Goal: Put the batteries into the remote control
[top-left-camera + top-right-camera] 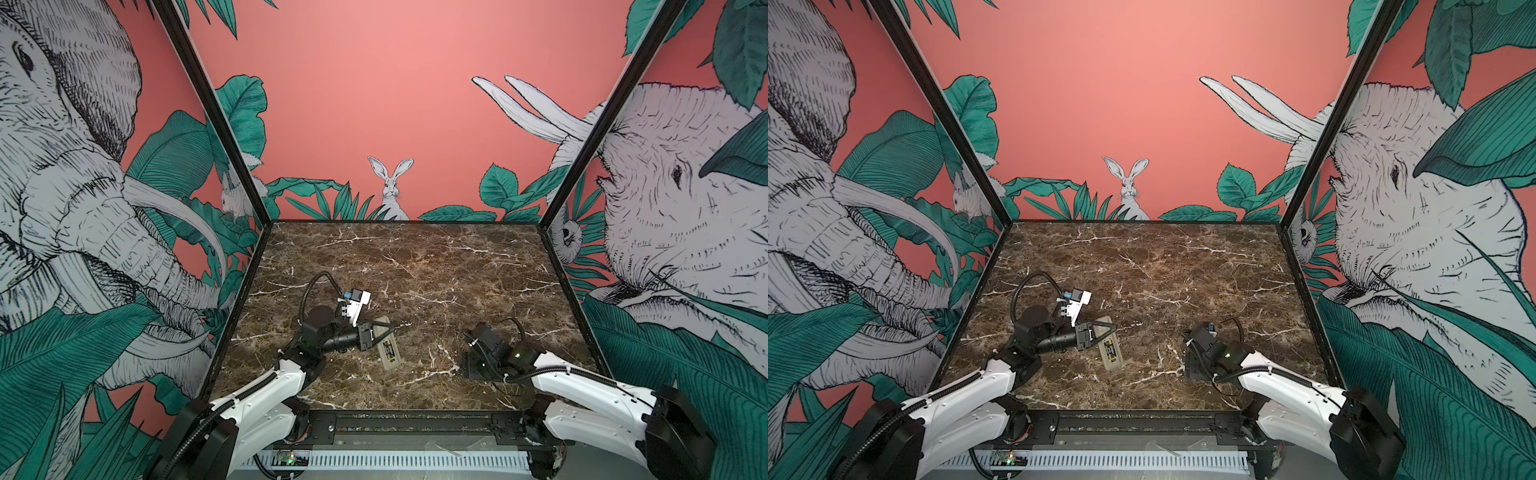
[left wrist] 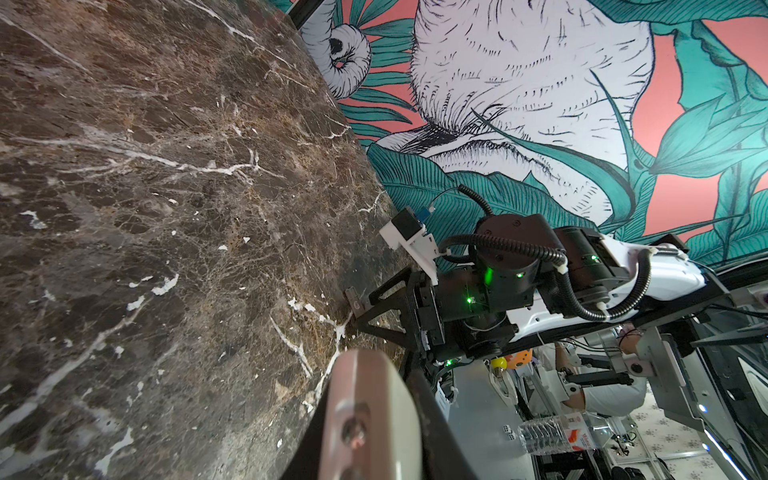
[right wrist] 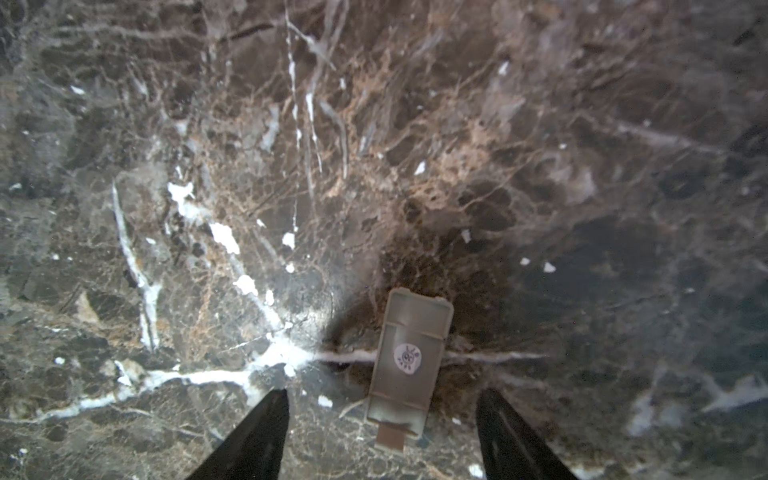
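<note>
The remote control [image 1: 384, 343] [image 1: 1108, 344] is held back-up above the marble table, greyish-beige, with its battery bay open. Dark batteries [image 1: 389, 351] [image 1: 1111, 348] with gold bands sit in the bay. My left gripper [image 1: 388, 328] [image 1: 1109, 329] is shut on the remote's far end. That rounded end [image 2: 370, 407] fills the space between the dark fingers [image 2: 432, 419] in the left wrist view. My right gripper [image 3: 382, 399] [image 1: 473, 368] points down at the table, open. The loose beige bay cover [image 3: 411, 357] with a round white sticker lies flat between its fingertips, untouched.
The brown marble table [image 1: 415, 266] is boxed in by printed walls on three sides and a black rail [image 1: 415, 419] at the front. In the left wrist view the right arm [image 2: 511, 266] stands low near the table's edge.
</note>
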You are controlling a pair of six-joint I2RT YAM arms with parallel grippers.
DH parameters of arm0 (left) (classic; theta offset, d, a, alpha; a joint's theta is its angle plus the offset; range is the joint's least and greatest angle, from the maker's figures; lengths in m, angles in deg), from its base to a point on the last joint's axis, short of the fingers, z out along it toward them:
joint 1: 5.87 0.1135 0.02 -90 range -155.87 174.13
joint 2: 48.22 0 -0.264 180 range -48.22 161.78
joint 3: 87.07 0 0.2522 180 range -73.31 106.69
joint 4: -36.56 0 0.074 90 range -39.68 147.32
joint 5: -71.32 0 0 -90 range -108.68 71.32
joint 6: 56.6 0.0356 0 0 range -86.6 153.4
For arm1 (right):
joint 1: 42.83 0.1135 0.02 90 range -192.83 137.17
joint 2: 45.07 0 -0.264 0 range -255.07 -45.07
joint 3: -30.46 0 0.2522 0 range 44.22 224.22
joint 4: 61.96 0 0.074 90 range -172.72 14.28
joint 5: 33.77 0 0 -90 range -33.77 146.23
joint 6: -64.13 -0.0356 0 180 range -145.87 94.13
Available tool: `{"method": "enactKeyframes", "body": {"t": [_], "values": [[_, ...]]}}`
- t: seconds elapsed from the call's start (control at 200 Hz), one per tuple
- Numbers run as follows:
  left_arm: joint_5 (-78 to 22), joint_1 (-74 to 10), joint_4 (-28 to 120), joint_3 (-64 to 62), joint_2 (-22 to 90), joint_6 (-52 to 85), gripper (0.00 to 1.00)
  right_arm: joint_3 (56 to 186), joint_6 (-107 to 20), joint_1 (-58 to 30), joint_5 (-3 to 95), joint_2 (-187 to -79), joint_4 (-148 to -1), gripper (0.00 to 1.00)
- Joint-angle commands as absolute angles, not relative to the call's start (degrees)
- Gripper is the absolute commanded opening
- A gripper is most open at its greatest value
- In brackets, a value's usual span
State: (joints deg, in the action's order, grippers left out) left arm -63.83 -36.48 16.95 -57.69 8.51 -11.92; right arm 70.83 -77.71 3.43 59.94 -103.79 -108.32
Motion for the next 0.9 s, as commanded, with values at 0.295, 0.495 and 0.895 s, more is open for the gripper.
{"method": "enactKeyframes", "body": {"t": [0.295, 0.495, 0.895], "values": [[-64.0, -36.65, 14.5, -57.04, 11.17, -10.75, 0.0, 71.1, -76.74, 3.84, 60.91, -108.33, -103.06, 0.72], [-63.87, -36.76, 14.62, -57.57, 10.51, -10.72, 0.0, 73.31, -75.3, 3.97, 59.72, -111.78, -101.83, 0.72], [-63.68, -36.72, 15.89, -57.84, 9.28, -9.94, 0.0, 83.65, -71.08, 8.28, 61.79, -119.98, -105.99, 0.72]]}}
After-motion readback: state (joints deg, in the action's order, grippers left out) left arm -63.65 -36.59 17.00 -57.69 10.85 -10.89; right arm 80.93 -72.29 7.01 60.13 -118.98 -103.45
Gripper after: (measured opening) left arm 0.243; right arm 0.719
